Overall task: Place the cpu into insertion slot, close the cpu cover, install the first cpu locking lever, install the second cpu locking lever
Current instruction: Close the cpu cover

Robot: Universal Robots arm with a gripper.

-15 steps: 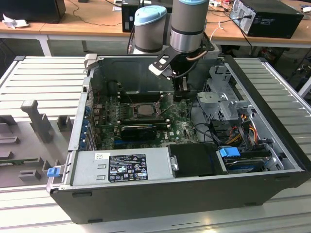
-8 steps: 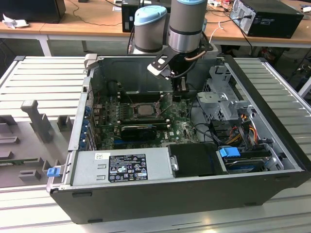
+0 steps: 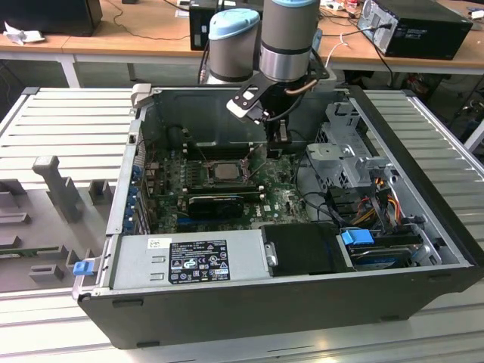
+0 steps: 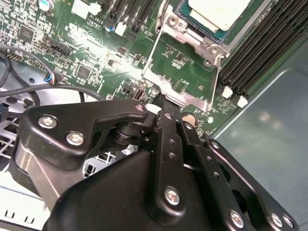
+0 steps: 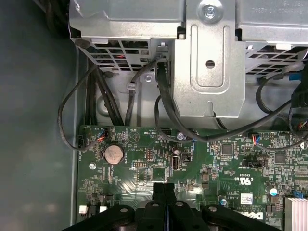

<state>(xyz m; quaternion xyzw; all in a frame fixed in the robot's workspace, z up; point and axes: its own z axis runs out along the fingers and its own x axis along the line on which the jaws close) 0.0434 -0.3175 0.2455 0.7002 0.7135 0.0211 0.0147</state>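
Observation:
The cpu (image 3: 224,171) (image 4: 219,12), a pale square chip with a dull silver top, lies flat in the insertion slot (image 3: 209,180) on the green motherboard. The cpu cover (image 4: 179,91), a thin silver frame with a square window, stands swung open off the socket, with green board showing through the window. My gripper (image 4: 165,105) (image 5: 163,186) (image 3: 281,138) is shut with nothing between its black fingers. Its tips are right at the free end bar of the open cover. Whether they touch it I cannot tell.
Long black memory slots (image 4: 262,53) run beside the socket. A grey drive cage (image 3: 344,155) (image 5: 207,57) with loose black cables (image 5: 163,106) stands at the exterior view's right. The power supply (image 3: 193,261) fills the case front. The case wall (image 3: 204,113) rises behind the board.

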